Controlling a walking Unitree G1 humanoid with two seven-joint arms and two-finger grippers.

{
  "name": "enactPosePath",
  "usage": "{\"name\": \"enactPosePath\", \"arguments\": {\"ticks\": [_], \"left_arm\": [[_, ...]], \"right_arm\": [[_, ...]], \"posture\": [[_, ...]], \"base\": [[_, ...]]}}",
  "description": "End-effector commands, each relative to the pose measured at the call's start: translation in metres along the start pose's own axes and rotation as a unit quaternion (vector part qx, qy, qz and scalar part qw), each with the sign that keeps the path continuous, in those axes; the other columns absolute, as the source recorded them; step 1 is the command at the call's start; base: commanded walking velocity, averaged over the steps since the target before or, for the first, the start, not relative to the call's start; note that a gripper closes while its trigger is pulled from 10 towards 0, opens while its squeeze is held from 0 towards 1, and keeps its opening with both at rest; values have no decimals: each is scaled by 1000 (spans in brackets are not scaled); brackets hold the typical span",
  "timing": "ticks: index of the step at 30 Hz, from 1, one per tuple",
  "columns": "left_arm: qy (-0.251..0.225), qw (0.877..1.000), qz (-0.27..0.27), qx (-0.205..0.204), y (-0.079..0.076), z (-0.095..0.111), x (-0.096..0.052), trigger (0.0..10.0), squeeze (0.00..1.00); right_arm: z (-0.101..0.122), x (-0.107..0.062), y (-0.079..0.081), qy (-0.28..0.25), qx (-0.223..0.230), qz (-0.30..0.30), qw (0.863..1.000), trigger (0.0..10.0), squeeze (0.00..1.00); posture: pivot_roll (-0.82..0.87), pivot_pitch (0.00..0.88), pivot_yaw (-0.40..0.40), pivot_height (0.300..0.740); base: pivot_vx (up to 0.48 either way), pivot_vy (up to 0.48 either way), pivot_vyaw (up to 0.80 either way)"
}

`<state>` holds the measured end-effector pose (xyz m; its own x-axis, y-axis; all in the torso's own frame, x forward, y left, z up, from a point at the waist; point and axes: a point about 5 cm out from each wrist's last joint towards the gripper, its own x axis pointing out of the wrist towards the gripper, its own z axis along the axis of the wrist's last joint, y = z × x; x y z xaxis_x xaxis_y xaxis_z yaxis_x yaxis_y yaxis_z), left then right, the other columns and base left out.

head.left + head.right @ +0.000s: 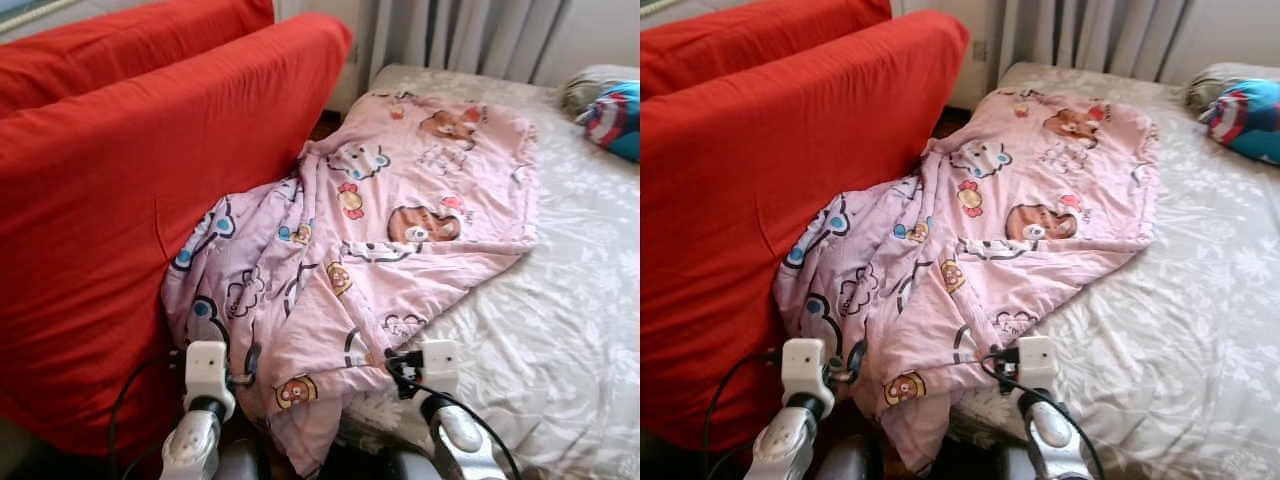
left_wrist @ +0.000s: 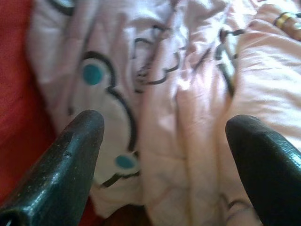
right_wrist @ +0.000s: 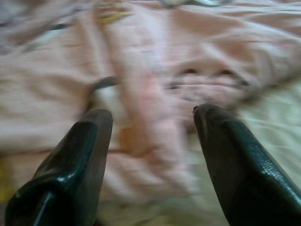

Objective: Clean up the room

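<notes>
Pink cartoon blanket [image 1: 370,230] drapes from the bed [image 1: 570,300] down against the red sofa [image 1: 130,170]. Both arms reach low toward its hanging edge: left end effector [image 2: 164,141] and right end effector [image 3: 153,136] spread wide, holding nothing.

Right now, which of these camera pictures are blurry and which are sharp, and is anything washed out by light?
Both eye views are sharp, with daylight brightening the pink blanket and the bedsheet. Left wrist view: open left gripper fingers soft, some glare on the fabric folds. Right wrist view: the most blurred, smeared blanket print beyond the open right gripper.
</notes>
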<state>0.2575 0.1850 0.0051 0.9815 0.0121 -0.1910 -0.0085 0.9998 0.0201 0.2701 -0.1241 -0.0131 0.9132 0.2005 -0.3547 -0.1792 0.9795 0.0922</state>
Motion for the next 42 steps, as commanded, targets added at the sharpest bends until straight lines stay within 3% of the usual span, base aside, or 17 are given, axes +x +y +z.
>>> {"name": "enactPosePath", "arguments": {"ticks": [1, 2, 3, 7, 8, 12, 13, 22, 27, 42], "left_arm": [[2, 1000, 1, 0, 0, -1, -2, 10000, 0], [2, 1000, 1, 0, 1, -1, -2, 10000, 0], [2, 1000, 1, 1, 1, -1, -3, 10000, 0], [0, 1000, 0, 2, 2, -1, -4, 10000, 0], [-2, 1000, 0, 3, 3, -1, -5, 10000, 0], [-20, 1000, 17, 8, 11, 5, -6, 10000, 0], [-30, 999, 26, 8, 16, 9, -7, 10000, 0], [-66, 997, 37, 13, 28, 26, -16, 10000, 0], [-77, 996, 38, 24, 31, 32, -28, 10000, 0], [-61, 997, 32, 43, 37, 39, -58, 10000, 0]], "right_arm": [[0, 3, -2, 21, 2, 4, 1000, 10000, 0], [1, 4, -2, 24, 4, 5, 1000, 10000, 0], [1, 5, -2, 34, 4, 9, 999, 10000, 1000], [4, 9, -6, 54, -10, 2, 999, 10000, 996], [5, 10, -7, 54, -7, -1, 999, 10000, 710], [5, 10, -11, 59, -6, -12, 998, 10000, 694], [6, 10, -13, 61, -4, -19, 998, 10000, 0], [4, 8, -25, 63, 34, -46, 996, 10000, 0], [8, 10, -28, 61, 54, -44, 996, 10000, 0], [13, 10, -32, 49, 73, -49, 995, 10000, 0]], "posture": [[-8, 78, 4, 619], [-7, 79, 4, 619], [-3, 86, 4, 619], [8, 100, 2, 619], [9, 101, 2, 619], [26, 116, 1, 619], [30, 122, 0, 619], [71, 159, 3, 619], [105, 205, 20, 619], [157, 278, 46, 619]], "base": [[0, 0, 0], [0, 0, 0], [0, 0, 0], [0, 0, 0], [0, 0, 0], [0, 0, 0], [0, 0, 0], [0, 0, 0], [0, 0, 0], [0, 0, 0]]}}
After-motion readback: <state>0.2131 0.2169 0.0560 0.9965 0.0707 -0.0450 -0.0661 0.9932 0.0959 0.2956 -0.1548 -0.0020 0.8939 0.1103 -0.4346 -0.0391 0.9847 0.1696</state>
